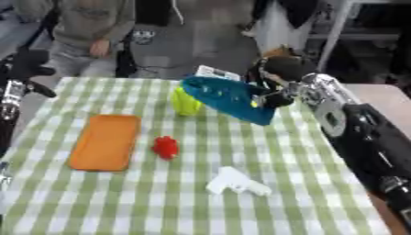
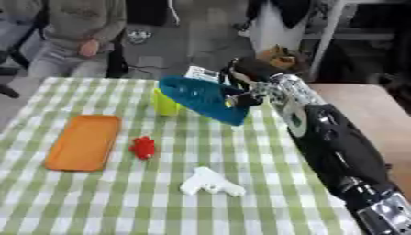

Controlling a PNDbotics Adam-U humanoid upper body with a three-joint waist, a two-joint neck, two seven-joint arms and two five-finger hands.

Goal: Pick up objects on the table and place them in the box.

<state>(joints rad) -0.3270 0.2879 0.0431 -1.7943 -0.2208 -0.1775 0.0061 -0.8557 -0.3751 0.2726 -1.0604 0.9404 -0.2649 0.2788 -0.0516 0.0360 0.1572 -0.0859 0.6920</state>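
My right hand (image 1: 277,94) is shut on the right end of a large teal blue object (image 1: 227,98), which hangs tilted above the far middle of the checked table (image 1: 160,202). A yellow-green cup (image 1: 186,103) stands just left of it, partly hidden by the teal object. A small red object (image 1: 166,147) lies mid-table. A white pistol-shaped object (image 1: 234,182) lies nearer the front. A flat orange tray (image 1: 105,141) rests at the left. My left arm comes in at the left edge, and its dark hand (image 1: 29,65) shows near the table's far left corner.
A white card with dark print (image 1: 217,72) lies at the table's far edge behind the teal object. A wooden surface (image 2: 361,110) adjoins the table on the right. A seated person is beyond the far left corner, away from the objects.
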